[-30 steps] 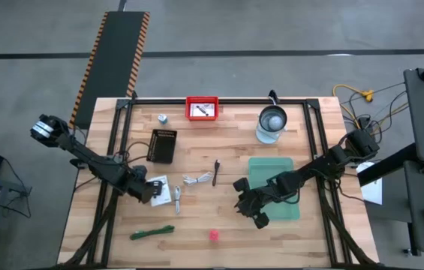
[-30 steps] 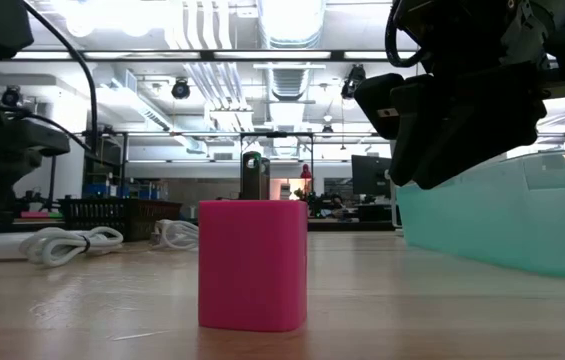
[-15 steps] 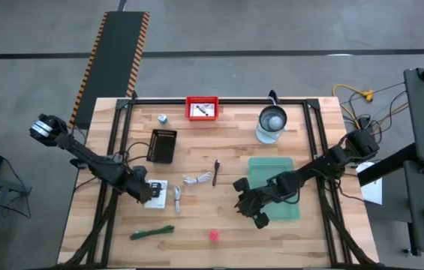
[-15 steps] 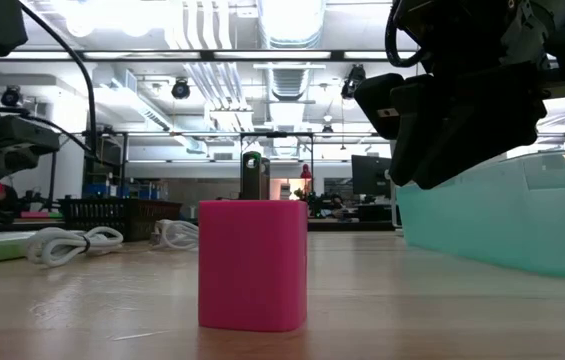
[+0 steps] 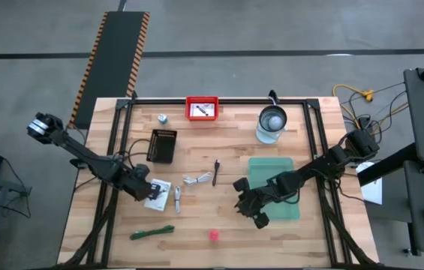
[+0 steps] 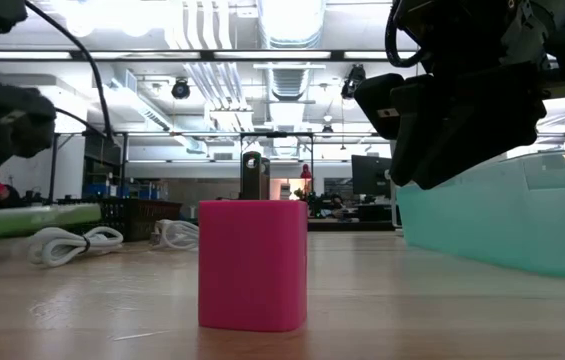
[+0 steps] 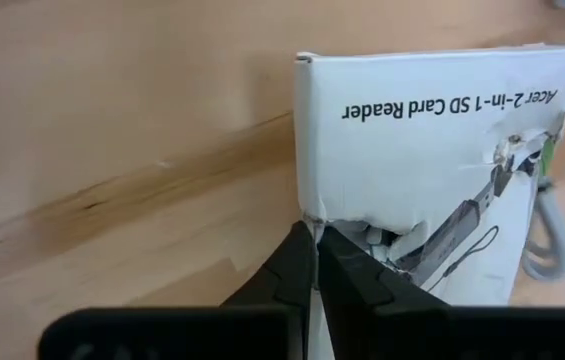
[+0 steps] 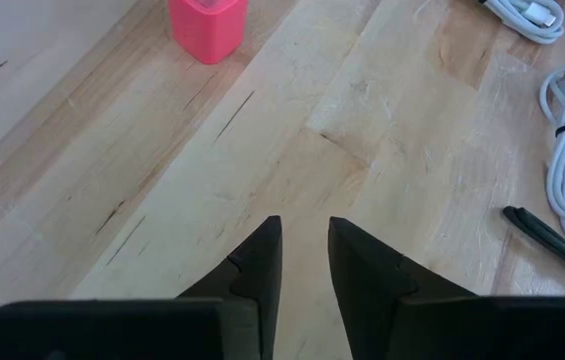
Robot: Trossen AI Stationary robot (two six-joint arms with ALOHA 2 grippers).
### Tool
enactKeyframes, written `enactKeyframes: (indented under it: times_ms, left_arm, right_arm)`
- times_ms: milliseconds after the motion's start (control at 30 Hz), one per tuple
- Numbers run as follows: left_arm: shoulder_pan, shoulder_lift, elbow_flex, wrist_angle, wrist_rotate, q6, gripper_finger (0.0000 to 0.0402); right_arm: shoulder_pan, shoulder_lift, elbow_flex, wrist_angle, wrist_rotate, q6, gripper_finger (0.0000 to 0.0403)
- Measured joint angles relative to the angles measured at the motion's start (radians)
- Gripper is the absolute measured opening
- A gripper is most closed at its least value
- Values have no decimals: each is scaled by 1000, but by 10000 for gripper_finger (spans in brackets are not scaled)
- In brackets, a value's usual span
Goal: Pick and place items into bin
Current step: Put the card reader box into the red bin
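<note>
**Left arm pinches the card pack and starts to lift it**

On the left of the table, the left gripper (image 5: 142, 189) has closed fully within the last second, its jaws clamped on the edge of the white card pack (image 7: 422, 150), the card-reader packaging. A second ago the jaws stood half open over the pack as it lay flat; now, in the low view, the pack's green edge (image 6: 27, 219) hangs tilted above the wood, so the lift has begun. The pick looks secure, though a thin-edge pinch could let the pack swing.

Moving right, a white cable (image 5: 177, 198) lies just beside the pack, then a second white cable (image 5: 196, 179) and the thin black stick (image 5: 216, 171), with the green tie (image 5: 152, 233) and the pink block (image 5: 214, 235) near the front edge, all untouched.

Further right, the right gripper (image 5: 251, 211) hovers where it was, just beside the green bin (image 5: 290, 212); its jaws are slightly apart and hold nothing. The left arm's carry to the bin crosses most of the table.
</note>
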Motion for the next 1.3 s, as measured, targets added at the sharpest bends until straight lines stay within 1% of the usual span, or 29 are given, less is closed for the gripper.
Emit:
enactKeyframes:
  times_ms: [67,233,333,533,700,833,967,1033,1100,1233,1300]
  left_arm:
    - [0,-20,0,1,-13,24,0]
    - [0,-49,2,70,-127,124,0]
    - [0,-55,4,116,-172,194,0]
    - [0,-56,15,135,-240,301,0]
    - [0,-56,29,135,-303,346,0]
    - [0,-56,61,139,-404,420,0]
    - [0,-56,100,141,-501,541,0]
    - [0,-56,114,139,-549,588,0]
    - [0,-56,128,137,-595,627,0]
    - [0,-56,159,139,-679,736,0]
    - [0,-56,168,151,-724,804,0]
  right_arm:
    - [0,0,0,0,0,0,75]
    - [0,0,0,0,0,0,81]
    - [0,0,0,0,0,0,84]
    - [0,0,0,2,0,0,84]
    - [0,0,0,4,0,13,77]
    - [0,0,0,13,0,14,73]
    - [0,0,13,33,1,5,73]
    - [0,0,22,81,2,-20,75]
    - [0,0,29,169,2,-56,77]
    - [-4,0,30,438,6,-60,73]
    - [-6,0,30,543,35,-49,70]
